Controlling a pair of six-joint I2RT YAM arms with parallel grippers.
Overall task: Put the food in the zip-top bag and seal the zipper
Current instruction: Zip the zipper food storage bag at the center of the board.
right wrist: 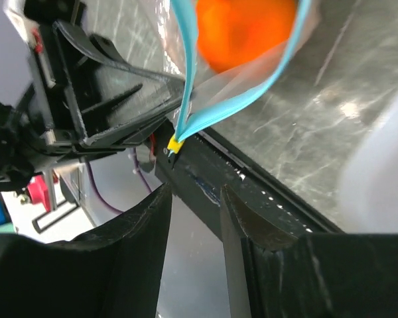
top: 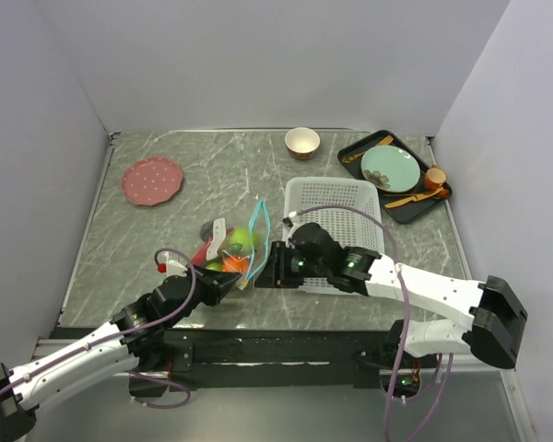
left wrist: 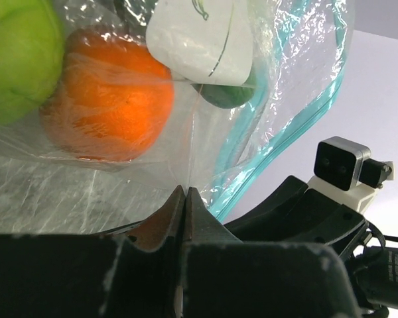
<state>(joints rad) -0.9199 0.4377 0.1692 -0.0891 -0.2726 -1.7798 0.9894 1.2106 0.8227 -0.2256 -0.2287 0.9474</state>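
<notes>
The zip-top bag (top: 229, 241) lies mid-table with food in it: an orange (left wrist: 109, 99), a green apple (left wrist: 16, 59), a dark green piece under a white label (left wrist: 199, 43). Its teal zipper (top: 261, 224) stands open as two strips (right wrist: 186, 79) that meet at a yellow end tab (right wrist: 176, 142). My left gripper (top: 232, 284) is shut, pinching the clear plastic at the bag's near corner (left wrist: 184, 191). My right gripper (top: 269, 267) is open just right of the yellow tab (right wrist: 196, 191), with nothing between its fingers. The two grippers almost touch.
A white perforated basket (top: 336, 198) stands right behind my right gripper. At the back are a pink plate (top: 152, 180), a small bowl (top: 301, 142) and a black tray (top: 436, 204) with a teal plate. The table's near edge (right wrist: 265, 199) runs just under the right fingers.
</notes>
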